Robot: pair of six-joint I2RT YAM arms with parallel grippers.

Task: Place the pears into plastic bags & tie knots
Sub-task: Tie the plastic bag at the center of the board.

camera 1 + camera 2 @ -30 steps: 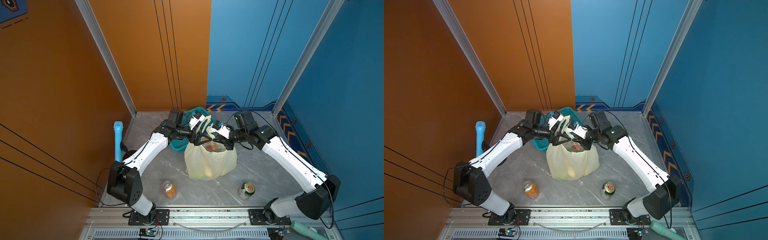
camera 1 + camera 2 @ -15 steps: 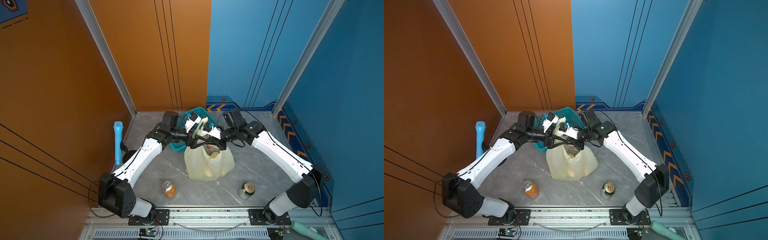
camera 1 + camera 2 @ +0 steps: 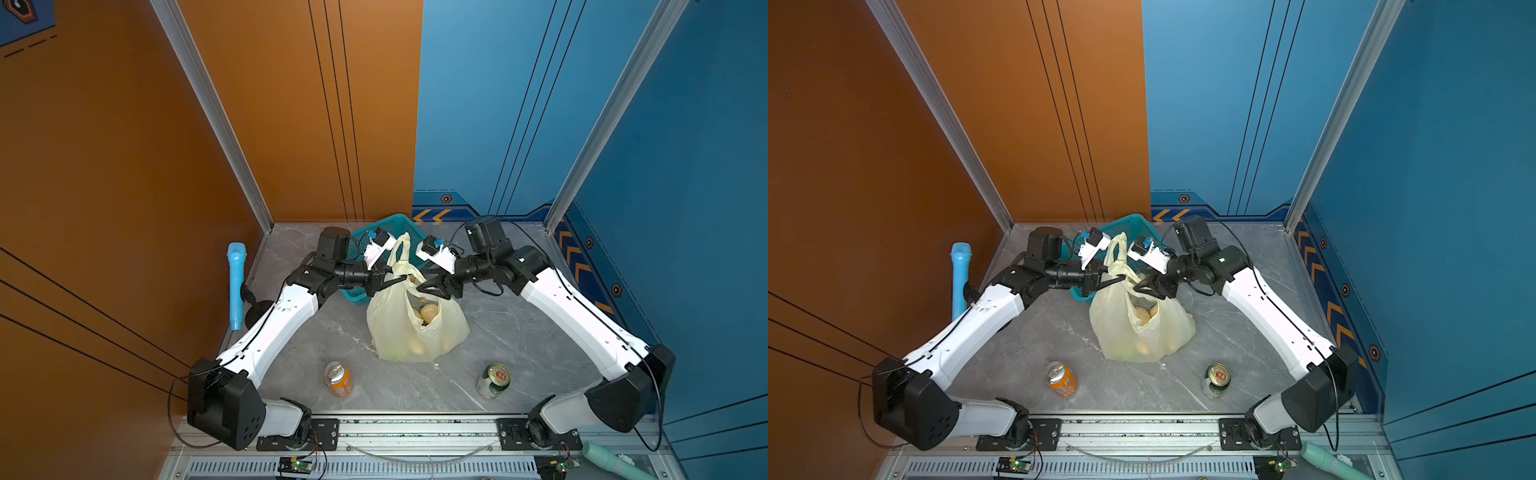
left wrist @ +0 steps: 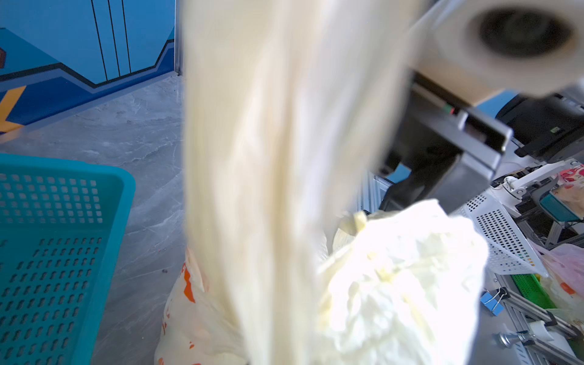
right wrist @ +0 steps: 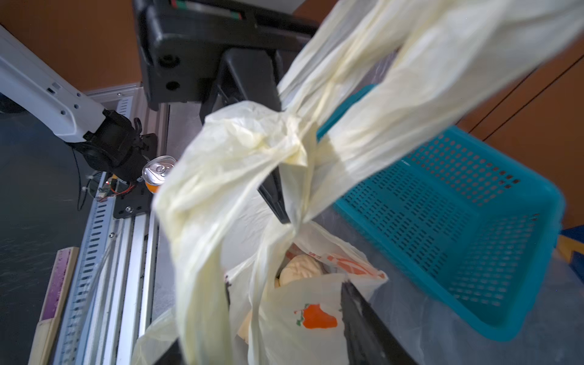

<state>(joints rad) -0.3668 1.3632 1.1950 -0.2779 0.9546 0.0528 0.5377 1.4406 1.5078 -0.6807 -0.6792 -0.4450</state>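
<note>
The pale-yellow plastic bag stands mid-table with cream pears showing through its mouth. Its two handles cross in a loose knot, one sticking upward and the other hanging down. My left gripper comes from the left and is shut on a handle just under the crossing. In the left wrist view a blurred handle hides the jaws. My right gripper stands open over the bag mouth, with a hanging handle strip between its fingers.
A teal mesh basket sits right behind the bag. An orange can and a green can stand near the front rail. A blue microphone-shaped object leans at the left wall.
My left gripper has closed on the handle. My right gripper, shut a second ago, has opened and let the handle go. One of the crossed handles now stands up and the other hangs down.
</note>
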